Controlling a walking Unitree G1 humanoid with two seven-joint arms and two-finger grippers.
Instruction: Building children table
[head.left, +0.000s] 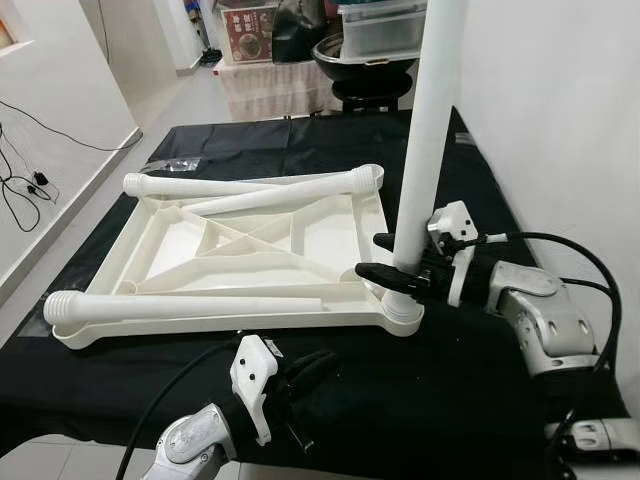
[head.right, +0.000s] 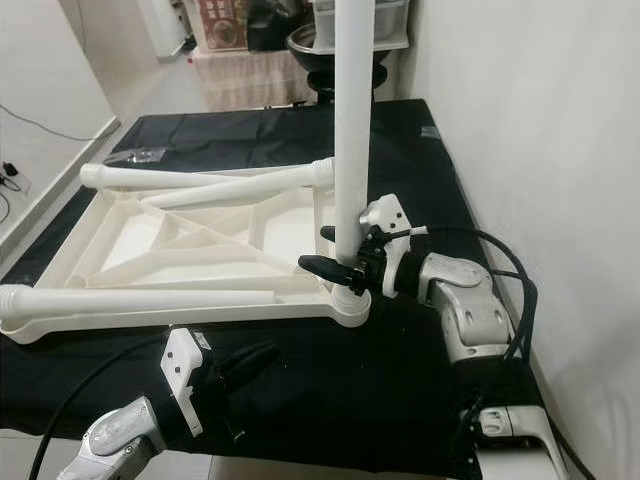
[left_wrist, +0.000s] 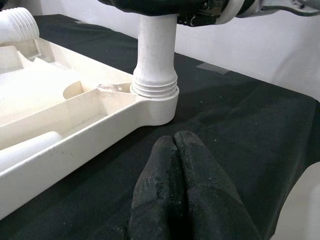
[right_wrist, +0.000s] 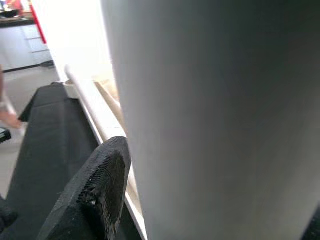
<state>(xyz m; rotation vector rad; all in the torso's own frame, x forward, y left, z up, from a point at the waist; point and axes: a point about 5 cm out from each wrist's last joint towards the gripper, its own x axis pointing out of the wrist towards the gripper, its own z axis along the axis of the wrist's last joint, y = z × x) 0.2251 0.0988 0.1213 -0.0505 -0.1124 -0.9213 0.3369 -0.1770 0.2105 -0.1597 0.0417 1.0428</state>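
A white plastic tabletop (head.left: 330, 238) lies upside down on the black-covered table. One white leg (head.left: 430, 130) stands upright in its near right corner socket (left_wrist: 156, 102). My right gripper (head.left: 385, 257) is shut on this leg just above the socket, one black finger (right_wrist: 95, 190) pressed against its side. Three more legs lie loose on the tabletop: one along the far edge (head.left: 240, 185), one slanting beside it (head.left: 290, 198), one along the near edge (head.left: 190, 305). My left gripper (head.left: 315, 365) is shut and holds nothing, hovering low over the cloth just before the socket corner (left_wrist: 177, 165).
A white wall runs close along the table's right side. Boxes and a black bowl (head.left: 350, 50) stand beyond the far end. A small clear bag (head.left: 175, 163) lies on the cloth at the far left. Cables (head.left: 20, 190) hang against a wall to the left.
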